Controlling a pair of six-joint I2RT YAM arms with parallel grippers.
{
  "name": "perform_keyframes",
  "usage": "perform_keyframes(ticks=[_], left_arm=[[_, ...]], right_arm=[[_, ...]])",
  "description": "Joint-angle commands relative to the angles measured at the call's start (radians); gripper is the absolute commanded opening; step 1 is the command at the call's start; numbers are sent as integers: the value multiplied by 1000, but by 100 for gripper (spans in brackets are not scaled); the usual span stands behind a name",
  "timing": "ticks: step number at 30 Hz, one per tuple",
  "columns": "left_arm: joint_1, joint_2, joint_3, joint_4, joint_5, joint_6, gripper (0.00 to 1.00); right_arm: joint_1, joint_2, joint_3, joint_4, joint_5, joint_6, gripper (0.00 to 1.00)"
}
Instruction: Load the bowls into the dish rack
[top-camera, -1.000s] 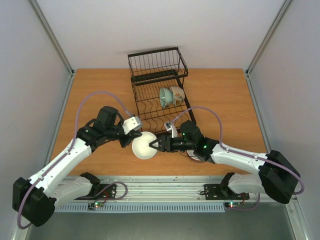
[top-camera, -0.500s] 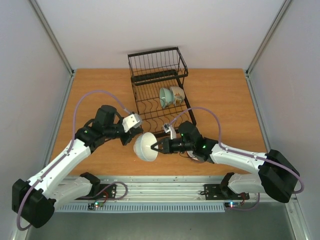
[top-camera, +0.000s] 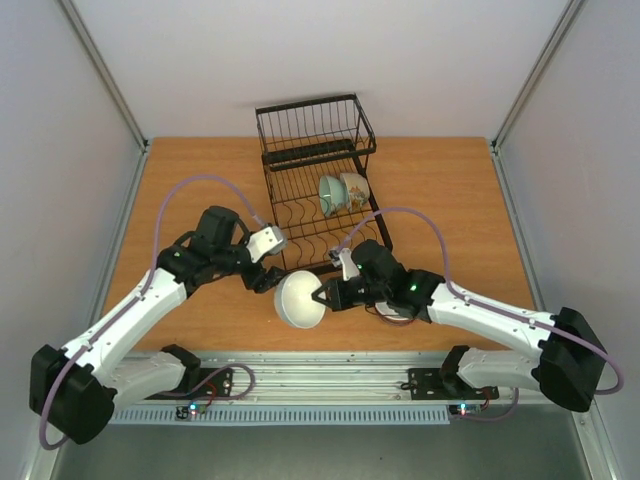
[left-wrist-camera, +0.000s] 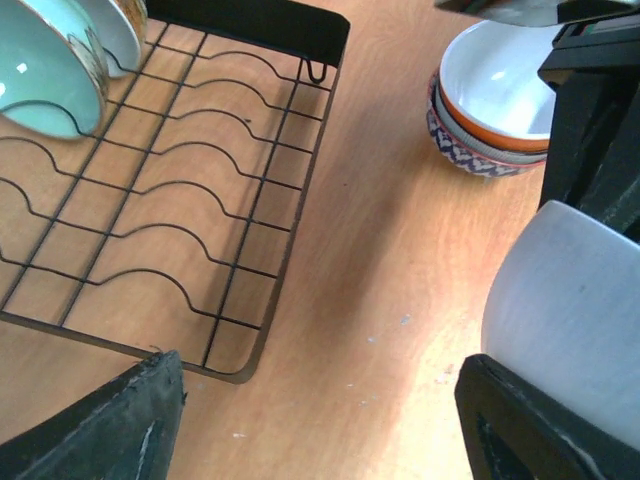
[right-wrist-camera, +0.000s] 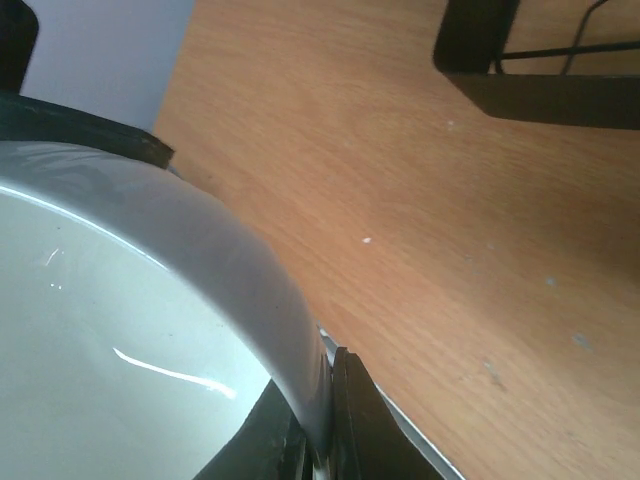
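Note:
A cream bowl (top-camera: 298, 300) hangs tilted above the table in front of the dish rack (top-camera: 300, 215). My right gripper (top-camera: 322, 296) is shut on its rim (right-wrist-camera: 318, 405), one finger inside and one outside. My left gripper (top-camera: 267, 277) stands open just left of that bowl (left-wrist-camera: 575, 320), nothing between its fingers (left-wrist-camera: 115, 425). In the rack a pale green bowl (top-camera: 330, 194) and a second bowl (top-camera: 354, 188) lean on edge. An orange bowl (left-wrist-camera: 495, 95) sits nested in a blue-and-white patterned one (left-wrist-camera: 470, 155) on the table by the rack's near right corner.
The rack's taller wire basket (top-camera: 315, 125) stands at its far end. Bare curved dividers (left-wrist-camera: 150, 200) fill the near half of the rack. My right forearm (top-camera: 480, 320) lies over the stacked bowls in the top view. Metal frame rails edge the table.
My left gripper has opened and let go of the cream bowl, drawing slightly right. The right gripper closed on the rim and now carries the bowl, which has shifted a little right and nearer.

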Motion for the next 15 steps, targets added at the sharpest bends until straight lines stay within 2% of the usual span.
perform_keyframes(ticks=[1, 5, 15], left_arm=[[0, 25, 61, -53, 41, 9, 78], [1, 33, 74, -68, 48, 10, 84], [0, 64, 93, -82, 11, 0, 83]], right_arm=[[17, -62, 46, -139, 97, -97, 1], [24, -80, 41, -177, 131, -108, 1], [54, -60, 93, -273, 216, -145, 1]])
